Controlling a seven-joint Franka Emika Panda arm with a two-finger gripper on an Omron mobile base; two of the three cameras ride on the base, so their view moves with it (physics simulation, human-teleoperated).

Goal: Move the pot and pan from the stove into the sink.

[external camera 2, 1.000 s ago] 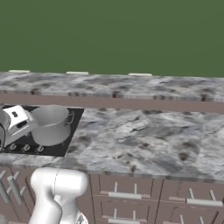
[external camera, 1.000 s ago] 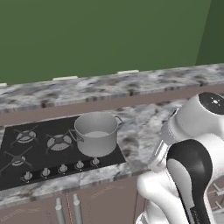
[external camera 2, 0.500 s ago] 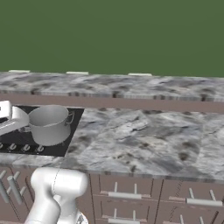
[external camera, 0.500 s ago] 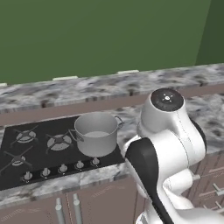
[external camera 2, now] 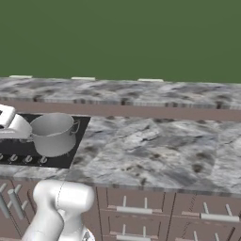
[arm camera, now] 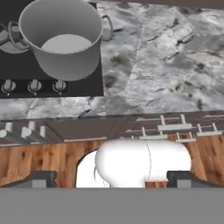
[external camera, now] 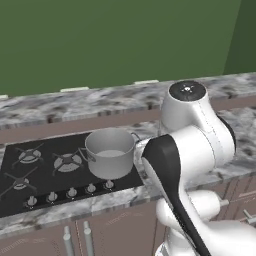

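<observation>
Arm swung left toward pot (external camera: 109,152) on stove (external camera: 30,172), hand (arm camera: 111,179) spread, fingertips cut off.

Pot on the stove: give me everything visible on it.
The pot is a wide light-grey metal stockpot with straight sides, a pale empty inside and small loop side handles. It stands upright on a burner grate at the right end of the black stove, near the knobs, beside the marbled counter. Nothing grips it.

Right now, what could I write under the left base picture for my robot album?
A grey pot sits on the black stove, beside the robot's big white arm and marble counter.
</observation>
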